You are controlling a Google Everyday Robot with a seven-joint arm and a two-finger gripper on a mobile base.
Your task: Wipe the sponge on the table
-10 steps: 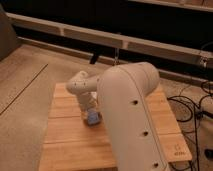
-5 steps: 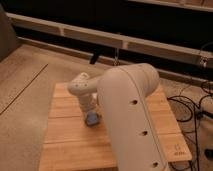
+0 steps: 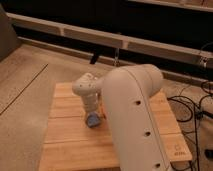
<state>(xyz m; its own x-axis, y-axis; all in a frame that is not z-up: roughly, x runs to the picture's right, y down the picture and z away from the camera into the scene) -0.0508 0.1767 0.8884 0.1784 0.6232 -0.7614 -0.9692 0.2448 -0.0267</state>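
The small blue-grey gripper is low over the light wooden plank table (image 3: 65, 137), near its middle. My gripper (image 3: 91, 115) points straight down toward the table from the white wrist (image 3: 86, 87), and I can't make out the sponge. The big white arm link (image 3: 132, 115) crosses the right half of the view and hides the table surface behind it.
Grey speckled floor (image 3: 25, 85) surrounds the table on the left and behind. Black cables (image 3: 197, 107) lie on the floor at the right. A dark wall with a pale rail (image 3: 100, 37) runs along the back.
The wrist and gripper have shifted slightly, and the gripper's end sits a touch nearer to the camera than a second ago.
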